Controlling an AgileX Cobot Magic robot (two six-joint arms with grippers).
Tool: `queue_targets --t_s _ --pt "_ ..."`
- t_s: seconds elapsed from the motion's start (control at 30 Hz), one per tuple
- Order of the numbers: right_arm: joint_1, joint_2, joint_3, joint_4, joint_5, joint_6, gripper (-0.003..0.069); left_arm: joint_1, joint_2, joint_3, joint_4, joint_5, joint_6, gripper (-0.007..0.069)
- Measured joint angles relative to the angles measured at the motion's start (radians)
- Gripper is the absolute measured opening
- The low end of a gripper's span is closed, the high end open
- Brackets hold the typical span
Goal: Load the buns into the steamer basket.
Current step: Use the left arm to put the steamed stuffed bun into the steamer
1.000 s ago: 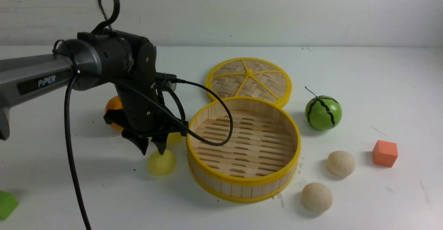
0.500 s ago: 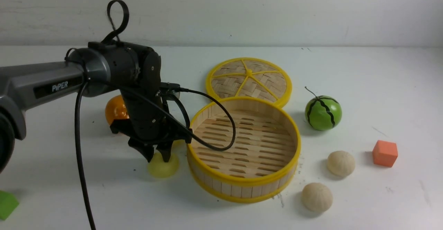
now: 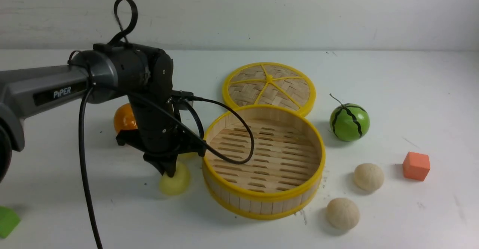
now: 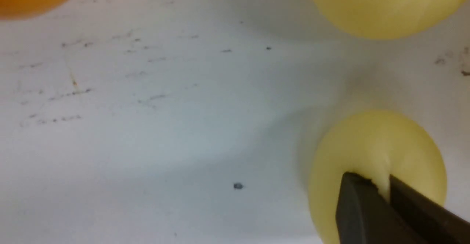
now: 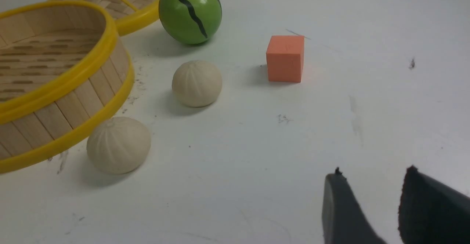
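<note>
1. Nearest: front cream bun (image 3: 342, 213) and rear cream bun (image 3: 368, 176) sit on the table (image 3: 411, 226), right of the steamer basket (image 3: 262, 198). Both are outside it and nothing touches them.
2. Right gripper (image 5: 372, 172) is low over bare table near them, jaws parted, empty.
3. Left gripper (image 3: 168, 171) is clenched on the near yellow bun (image 3: 176, 183). The tips pinch its soft top into a crease. The bun rests on the table, just beside the basket's left wall.
4. Step: grasp on the first bun; the basket is empty. Next: lift above the rim, shift right over the slats, release. The pinch looks shallow, so slip risk.
5. Farther: second yellow bun (image 4: 382, 5) just beyond the gripper, then the tangerine (image 3: 125, 118).
</note>
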Motion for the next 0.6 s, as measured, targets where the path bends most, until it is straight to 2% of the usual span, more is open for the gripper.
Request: queue_targets --t_s 0.3,0.53,0.6 --pt "0.000 0.000 0.000 0.000 0.000 0.000 0.0241 -0.028 -0.127 -0.053 -0.015 0.047 0.005 -0.0013" --pt "0.000 0.000 0.000 0.000 0.000 0.000 0.0241 -0.129 -0.034 -0.330 -0.084 0.056 0.057 -0.0013" --pt "0.000 0.000 0.000 0.000 0.000 0.000 0.0241 -0.144 0.061 -0.436 -0.086 0.073 0.058 -0.0013"
